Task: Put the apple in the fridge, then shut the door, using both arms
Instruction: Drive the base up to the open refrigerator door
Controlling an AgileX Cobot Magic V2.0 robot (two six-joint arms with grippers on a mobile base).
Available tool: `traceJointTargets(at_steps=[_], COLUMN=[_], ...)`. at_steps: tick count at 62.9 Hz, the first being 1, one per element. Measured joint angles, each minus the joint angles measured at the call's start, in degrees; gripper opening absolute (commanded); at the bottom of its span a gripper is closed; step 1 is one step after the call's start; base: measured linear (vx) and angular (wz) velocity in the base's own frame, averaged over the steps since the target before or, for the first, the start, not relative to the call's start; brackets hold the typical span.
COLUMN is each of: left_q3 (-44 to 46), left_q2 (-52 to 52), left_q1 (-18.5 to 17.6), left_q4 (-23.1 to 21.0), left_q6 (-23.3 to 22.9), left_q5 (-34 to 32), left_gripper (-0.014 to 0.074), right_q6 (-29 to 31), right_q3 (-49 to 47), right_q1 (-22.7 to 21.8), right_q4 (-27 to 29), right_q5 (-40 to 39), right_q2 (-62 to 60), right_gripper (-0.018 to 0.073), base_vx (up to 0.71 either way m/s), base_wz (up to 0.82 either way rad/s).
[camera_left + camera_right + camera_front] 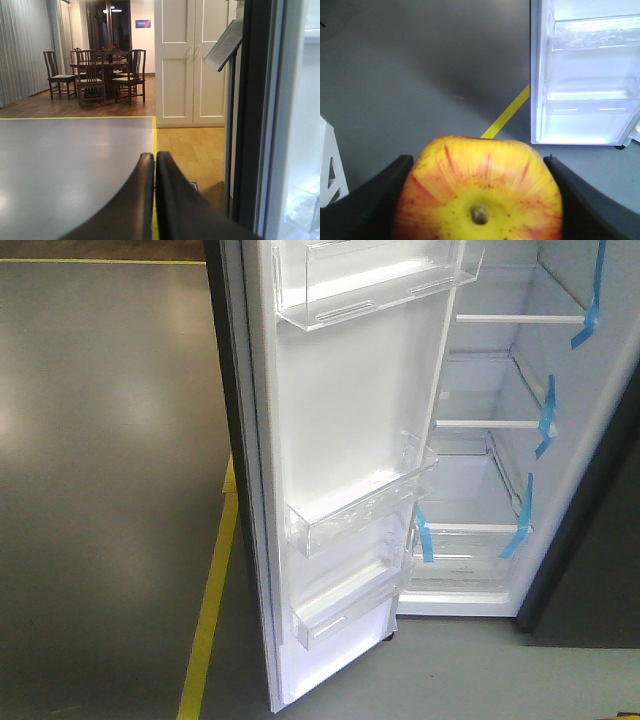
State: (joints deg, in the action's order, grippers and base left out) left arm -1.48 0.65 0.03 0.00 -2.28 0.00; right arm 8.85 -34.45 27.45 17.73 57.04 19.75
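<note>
Apple (479,185) solely in right end effector (479,200)

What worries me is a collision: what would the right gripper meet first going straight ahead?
Probably the grey floor: the right gripper, shut on the apple, aims left of the open door. Depth is unclear.

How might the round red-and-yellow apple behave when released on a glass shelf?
The round red-and-yellow apple looks firm: the right pincer clamps its sides without denting it. Its skin looks smooth, so it may slip. Being round, it would probably roll on a flat glass shelf.
</note>
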Motion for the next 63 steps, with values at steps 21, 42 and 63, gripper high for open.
traceJointTargets(at_steps=[21, 42, 63], left_q3=[0.0, 0.0, 0.0], left_q2=[0.0, 0.0, 0.0], left_q1=[0.0, 0.0, 0.0], left_q4=[0.0, 0.0, 0.0], left_q6=[0.0, 0.0, 0.0], left_q5=[0.0, 0.0, 0.0], left_gripper=[-0.0006, -0.0006, -0.0006], right_q6=[0.0, 0.0, 0.0], right_q3=[0.0, 0.0, 0.0], right_q1=[0.0, 0.0, 0.0], right_q4=[0.0, 0.0, 0.0], right_q5=[0.0, 0.0, 0.0], right_q2=[0.0, 0.0, 0.0], right_gripper=[0.0374, 0.0374, 0.0374], base_vx=[0.14, 0.12, 0.09], base_wz=[-0.03, -0.04, -0.08])
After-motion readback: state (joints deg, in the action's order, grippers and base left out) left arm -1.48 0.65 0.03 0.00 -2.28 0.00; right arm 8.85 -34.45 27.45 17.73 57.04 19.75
